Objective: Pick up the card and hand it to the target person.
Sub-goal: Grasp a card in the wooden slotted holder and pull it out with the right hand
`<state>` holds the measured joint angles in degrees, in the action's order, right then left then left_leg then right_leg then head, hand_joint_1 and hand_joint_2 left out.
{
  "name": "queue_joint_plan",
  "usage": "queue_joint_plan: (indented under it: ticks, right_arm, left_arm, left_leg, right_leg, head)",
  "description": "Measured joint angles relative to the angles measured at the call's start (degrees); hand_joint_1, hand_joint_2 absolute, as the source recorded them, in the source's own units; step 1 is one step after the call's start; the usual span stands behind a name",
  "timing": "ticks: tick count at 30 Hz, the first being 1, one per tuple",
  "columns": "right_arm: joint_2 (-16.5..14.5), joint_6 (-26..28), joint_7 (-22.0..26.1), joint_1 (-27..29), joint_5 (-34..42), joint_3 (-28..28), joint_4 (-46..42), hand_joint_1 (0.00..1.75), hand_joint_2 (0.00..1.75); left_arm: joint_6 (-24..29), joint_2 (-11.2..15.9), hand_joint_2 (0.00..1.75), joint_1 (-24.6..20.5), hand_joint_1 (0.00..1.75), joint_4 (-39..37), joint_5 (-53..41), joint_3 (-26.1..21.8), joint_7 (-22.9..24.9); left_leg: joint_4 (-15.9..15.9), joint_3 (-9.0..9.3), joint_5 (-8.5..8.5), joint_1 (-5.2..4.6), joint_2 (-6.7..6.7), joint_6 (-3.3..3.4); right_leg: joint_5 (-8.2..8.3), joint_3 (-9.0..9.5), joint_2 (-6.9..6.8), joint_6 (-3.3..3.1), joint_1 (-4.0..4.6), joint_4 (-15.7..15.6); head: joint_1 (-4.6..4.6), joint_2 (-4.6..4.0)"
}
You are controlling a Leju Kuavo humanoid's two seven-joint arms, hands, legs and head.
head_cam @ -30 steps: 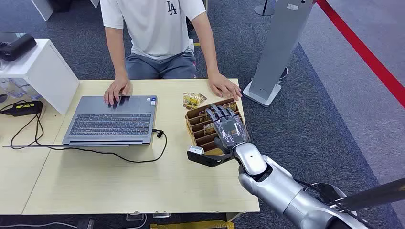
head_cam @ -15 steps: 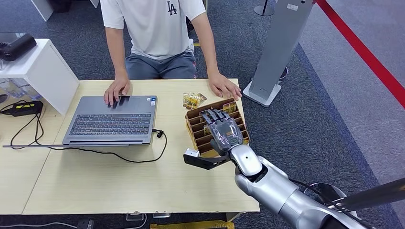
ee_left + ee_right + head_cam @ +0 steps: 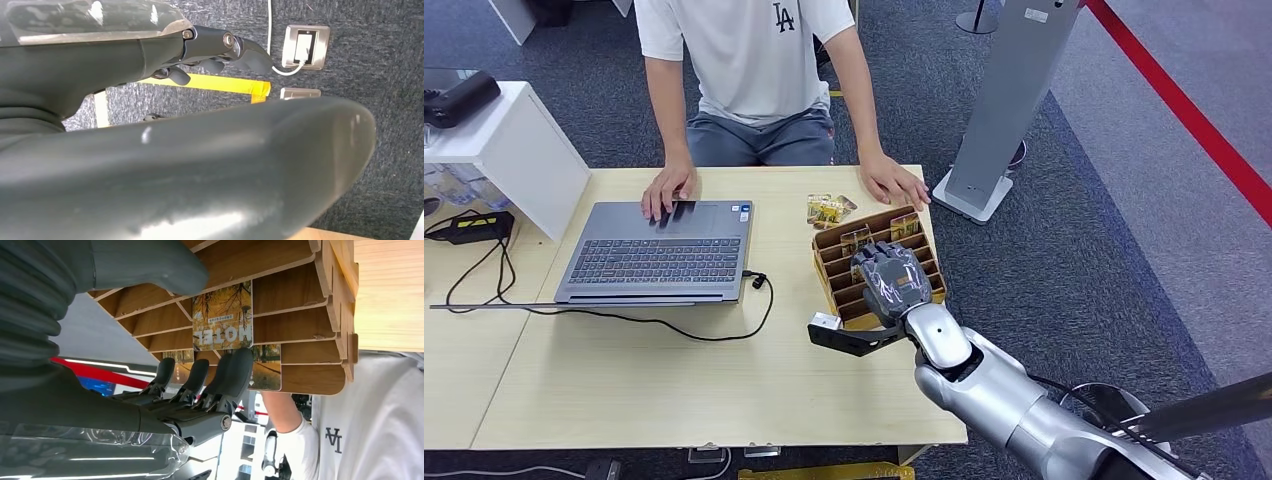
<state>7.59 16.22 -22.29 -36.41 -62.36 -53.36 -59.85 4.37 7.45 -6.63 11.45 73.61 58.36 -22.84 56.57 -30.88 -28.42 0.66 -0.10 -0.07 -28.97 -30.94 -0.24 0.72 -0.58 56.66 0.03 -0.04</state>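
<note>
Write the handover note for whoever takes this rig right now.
Right hand: over the wooden card rack, fingertips at a HOTEL card in a slot, thumb on its other side; firm grip not confirmed.
Left hand: hanging over the floor, holding nothing.
More cards lie on the table by the person's hand.
Done: reach.
Left: grip, lift, hand over to the person.

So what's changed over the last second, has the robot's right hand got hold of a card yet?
The right hand drew back toward the robot over the wooden card rack and curled its fingers down toward a hotel card. A fingertip touches the card's edge, but no grip is evident. The rack, the laptop, the loose cards and the person's hands stayed put.
</note>
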Motion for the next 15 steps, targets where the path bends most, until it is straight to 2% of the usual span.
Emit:
queue_joint_plan:
  ticks: [3, 15]
  right_arm:
    - [0.01, 0.00, -0.05, -0.07, 0.17, -0.21, 0.18, 0.58, 1.75]
    - [0.05, -0.01, -0.70, -0.17, 0.73, -0.83, 0.42, 0.45, 1.75]
  left_arm:
    - [0.01, 0.00, 0.00, 0.01, 0.00, 0.00, 0.00, 0.00, 0.00]
    - [0.07, 0.00, 0.00, 0.01, 0.00, 0.00, 0.00, 0.00, 0.01]
  left_leg:
    - [0.00, 0.00, 0.00, 0.00, 0.00, 0.00]
    - [0.00, 0.00, 0.00, 0.00, 0.00, 0.00]
  right_leg:
    - [0.00, 0.00, 0.00, 0.00, 0.00, 0.00]
    - [0.00, 0.00, 0.00, 0.00, 0.00, 0.00]
  head:
    - [0.01, 0.00]
    - [-0.02, 0.00]
